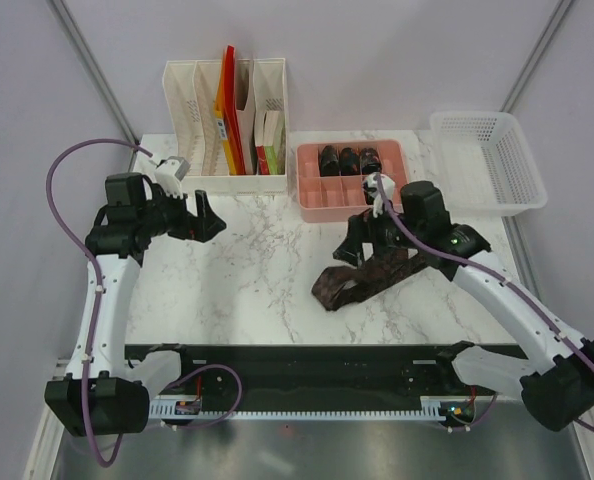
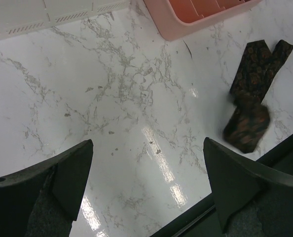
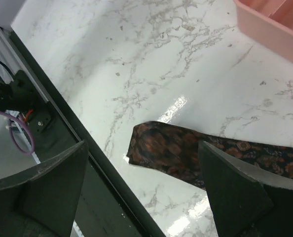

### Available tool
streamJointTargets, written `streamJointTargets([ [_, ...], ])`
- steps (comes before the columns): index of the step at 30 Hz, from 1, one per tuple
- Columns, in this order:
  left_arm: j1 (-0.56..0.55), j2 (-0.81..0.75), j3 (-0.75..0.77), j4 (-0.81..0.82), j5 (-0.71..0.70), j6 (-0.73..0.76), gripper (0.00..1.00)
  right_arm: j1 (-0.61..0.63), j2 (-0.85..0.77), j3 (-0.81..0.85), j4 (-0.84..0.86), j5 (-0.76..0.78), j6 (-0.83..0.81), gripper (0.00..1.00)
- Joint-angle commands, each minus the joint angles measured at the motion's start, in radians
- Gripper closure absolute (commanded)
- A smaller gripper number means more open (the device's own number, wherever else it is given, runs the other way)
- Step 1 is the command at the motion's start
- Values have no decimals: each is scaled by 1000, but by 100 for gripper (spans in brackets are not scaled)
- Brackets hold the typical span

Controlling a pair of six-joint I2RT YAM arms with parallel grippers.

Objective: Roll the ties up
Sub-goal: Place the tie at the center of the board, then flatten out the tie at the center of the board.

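One tie [image 1: 362, 280], dark with a reddish pattern, lies partly folded on the marble table [image 1: 257, 270] right of centre. In the right wrist view its folded middle is still dropping near the table's front edge. My right gripper [image 1: 362, 252] hovers well above it, open, with nothing between the fingers [image 3: 235, 192]. Three rolled ties [image 1: 349, 160] sit in the back row of the pink tray [image 1: 312, 195]. My left gripper [image 1: 215, 215] is open and empty over bare marble at the left. From the left wrist view the tie [image 2: 252, 94] lies far to the right, its lower part blurred.
A white file organiser [image 1: 227, 120] with folders stands at the back left. A white mesh basket [image 1: 489, 160] sits at the back right beside the pink tray. A black rail [image 1: 307, 365] runs along the table's near edge, close to the tie's fold.
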Motion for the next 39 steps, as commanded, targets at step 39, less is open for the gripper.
streamJointTargets([
  [39,-797,424,43,238,-64,459,24,-740,483,-32,-131,-1,-559,36],
])
